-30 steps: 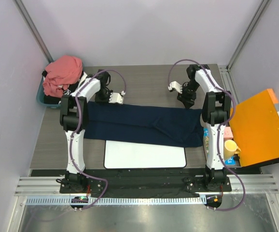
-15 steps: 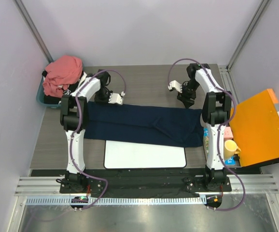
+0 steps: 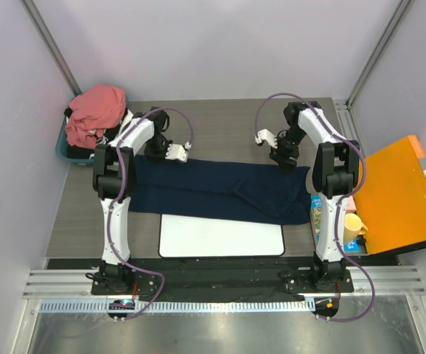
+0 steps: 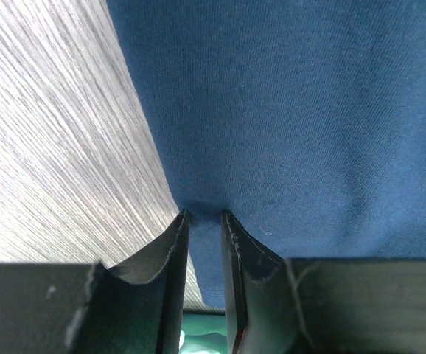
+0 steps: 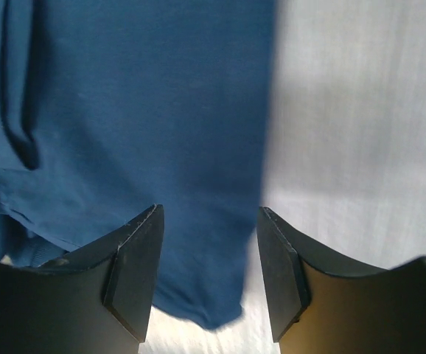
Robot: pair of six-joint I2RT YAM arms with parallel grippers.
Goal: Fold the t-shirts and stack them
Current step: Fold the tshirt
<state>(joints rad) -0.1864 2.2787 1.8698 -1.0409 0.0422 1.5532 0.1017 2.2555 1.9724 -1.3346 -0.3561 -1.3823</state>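
The navy t-shirt (image 3: 220, 188) lies as a long folded band across the table. My left gripper (image 3: 170, 155) is at the band's far edge near its left end; in the left wrist view the gripper (image 4: 204, 217) is shut on a pinch of the navy cloth (image 4: 294, 110). My right gripper (image 3: 286, 161) hovers over the far right corner, and its wrist view shows the gripper (image 5: 209, 214) open with a corner of the navy cloth (image 5: 139, 96) below the gap, untouched. The pink t-shirt (image 3: 95, 110) is heaped at the far left.
The pink heap rests on a teal bin (image 3: 63, 150). A white mat (image 3: 220, 236) lies just in front of the navy band. An orange panel (image 3: 397, 195) slopes at the right, with a yellow cup (image 3: 351, 225) and small packets beside it.
My right gripper has shifted slightly left and nearer to the navy cloth's corner. My left gripper has barely moved and keeps its pinch.
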